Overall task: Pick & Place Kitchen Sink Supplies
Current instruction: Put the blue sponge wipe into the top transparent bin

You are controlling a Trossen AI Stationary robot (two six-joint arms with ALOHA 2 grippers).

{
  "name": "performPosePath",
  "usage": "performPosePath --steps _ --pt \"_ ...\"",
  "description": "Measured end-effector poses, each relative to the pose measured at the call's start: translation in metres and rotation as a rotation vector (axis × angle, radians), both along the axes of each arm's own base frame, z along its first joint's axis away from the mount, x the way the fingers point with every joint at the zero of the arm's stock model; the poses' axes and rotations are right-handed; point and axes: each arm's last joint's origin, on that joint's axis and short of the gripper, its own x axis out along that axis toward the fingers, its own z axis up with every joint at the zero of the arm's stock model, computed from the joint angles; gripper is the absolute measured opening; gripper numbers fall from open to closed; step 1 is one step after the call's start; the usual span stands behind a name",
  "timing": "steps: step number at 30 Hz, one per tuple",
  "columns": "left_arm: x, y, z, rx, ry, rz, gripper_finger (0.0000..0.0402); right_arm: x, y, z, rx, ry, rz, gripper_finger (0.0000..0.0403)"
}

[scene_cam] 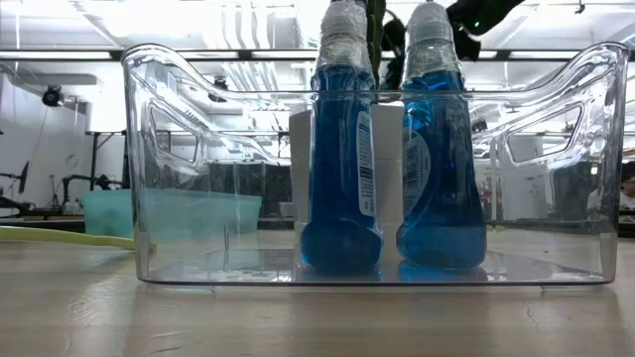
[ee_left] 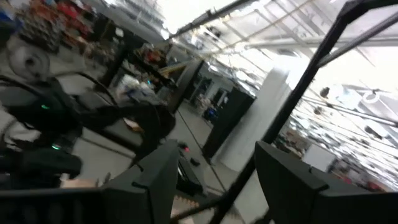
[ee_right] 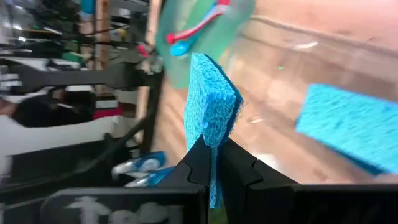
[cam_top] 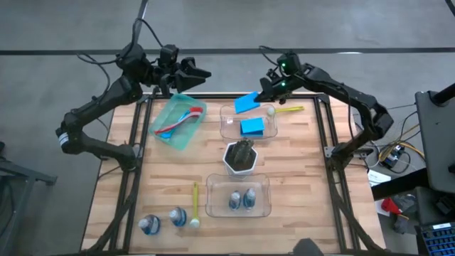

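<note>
right gripper (ee_right: 212,163) pinches porous flat blue sponge (ee_right: 211,109) | left gripper (cam_top: 202,72) spread, empty

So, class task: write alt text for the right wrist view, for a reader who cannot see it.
The right gripper pinches a blue sponge upright by its lower edge, above the wooden table. A second blue sponge lies flat beside it, and farther off a green tray holds red and blue brushes.
</note>
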Motion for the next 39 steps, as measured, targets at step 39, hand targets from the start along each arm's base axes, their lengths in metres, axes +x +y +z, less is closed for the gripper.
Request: performPosePath --steps 39 --pt "-0.001 -0.001 -0.007 0.067 0.066 -0.135 0.0204 0.019 -0.005 -0.078 -0.001 0.304 0.078 0.0013"
